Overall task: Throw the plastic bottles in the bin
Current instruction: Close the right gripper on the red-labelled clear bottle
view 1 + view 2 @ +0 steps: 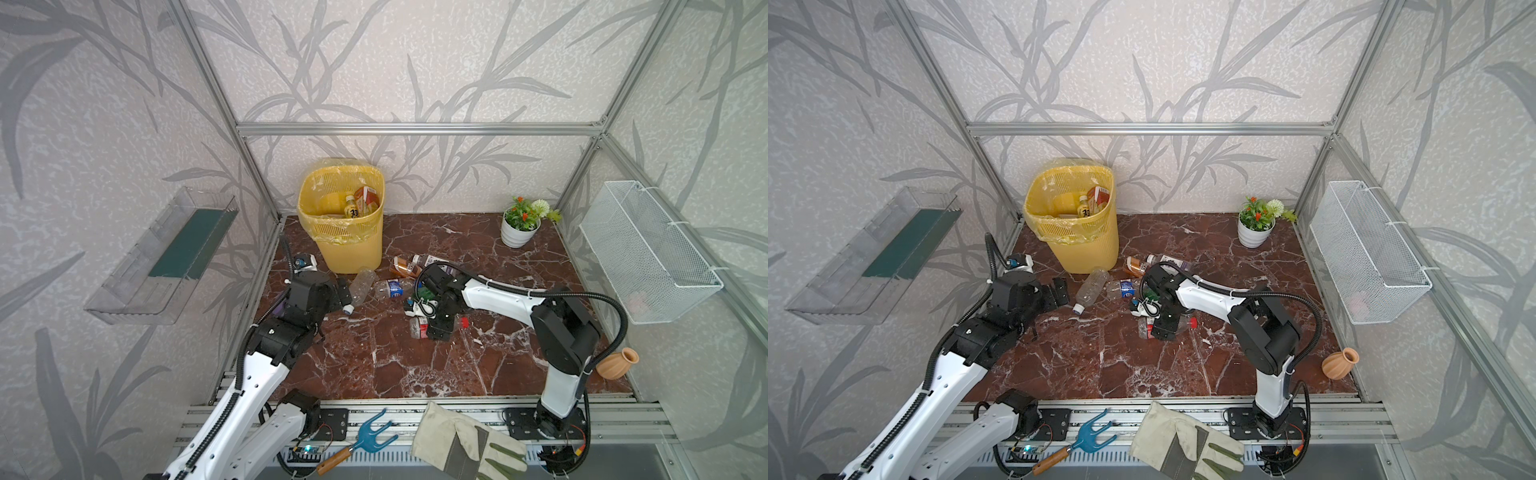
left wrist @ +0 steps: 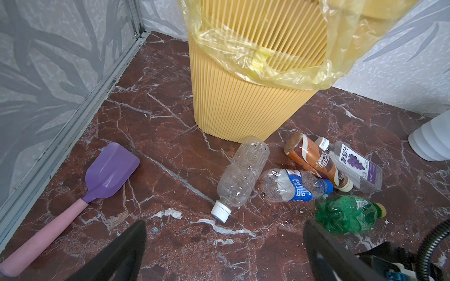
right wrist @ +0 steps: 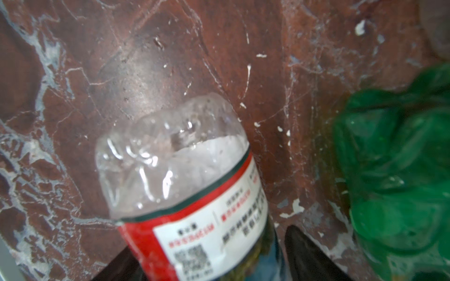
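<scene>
Pick-up of one bottle is the step in hand, by my reading. The right gripper (image 3: 207, 240) is down at the marble top (image 3: 170, 60) with a red-labelled bottle (image 3: 185, 185) lying between its jaws. One dark finger (image 3: 306, 253) is on each side of the label, and the clear base pokes out past the fingertips. The jaws stand part-way apart; whether the pads press on the plastic I cannot tell. A crushed green bottle (image 3: 394, 158) lies just beside this gripper, outside one finger, near enough to be nudged.

The left gripper (image 2: 224, 226) hangs empty with its jaws wide. A clear bottle with no label (image 2: 241, 175) lies just ahead of it, white cap towards the fingertips, and the bin (image 2: 243, 102) stands beyond that bottle. Ahead and to one side, a blue-labelled bottle (image 2: 292, 186), a brown one (image 2: 314, 158) and a purple-labelled one (image 2: 353, 165) lie close together. In a top view the bin already holds a few bottles (image 1: 352, 205) and stands well apart from the right gripper, past that heap.

The next move likely calls for a firm squeeze on the label band, since thin plastic may buckle or slip. After that comes a lift clear of the green bottle, a carry to above the bin's rim and a release. Several bottles lie outside the bin, so the task looks only part done.
</scene>
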Action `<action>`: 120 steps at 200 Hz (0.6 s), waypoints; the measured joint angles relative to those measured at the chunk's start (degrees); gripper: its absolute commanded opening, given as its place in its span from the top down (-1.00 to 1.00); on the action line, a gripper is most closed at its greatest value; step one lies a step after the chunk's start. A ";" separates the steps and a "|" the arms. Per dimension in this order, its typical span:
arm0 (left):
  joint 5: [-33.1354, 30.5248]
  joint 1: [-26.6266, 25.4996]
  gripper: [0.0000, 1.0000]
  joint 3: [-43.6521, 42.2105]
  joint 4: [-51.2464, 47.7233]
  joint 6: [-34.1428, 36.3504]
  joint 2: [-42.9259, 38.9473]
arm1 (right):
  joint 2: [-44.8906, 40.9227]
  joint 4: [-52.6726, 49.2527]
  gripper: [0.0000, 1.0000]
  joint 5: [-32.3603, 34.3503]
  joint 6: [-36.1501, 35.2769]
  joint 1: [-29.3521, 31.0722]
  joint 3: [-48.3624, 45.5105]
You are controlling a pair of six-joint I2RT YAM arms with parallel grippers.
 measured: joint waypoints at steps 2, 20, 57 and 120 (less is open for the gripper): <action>-0.04 0.00 -0.98 0.00 -0.02 0.00 -0.02 | 0.17 0.00 -0.61 0.07 0.02 0.04 0.07; -0.48 0.00 -0.98 0.00 -0.35 0.04 -0.37 | 0.79 -0.17 -0.57 0.24 0.15 0.33 0.15; -1.05 0.00 -0.98 -0.02 -0.52 0.24 -1.36 | 1.03 -1.05 -0.39 0.24 0.66 0.35 0.72; -3.06 0.00 -0.98 -0.02 -0.87 0.55 -3.19 | 1.46 -1.60 -0.23 -0.68 2.40 0.35 2.08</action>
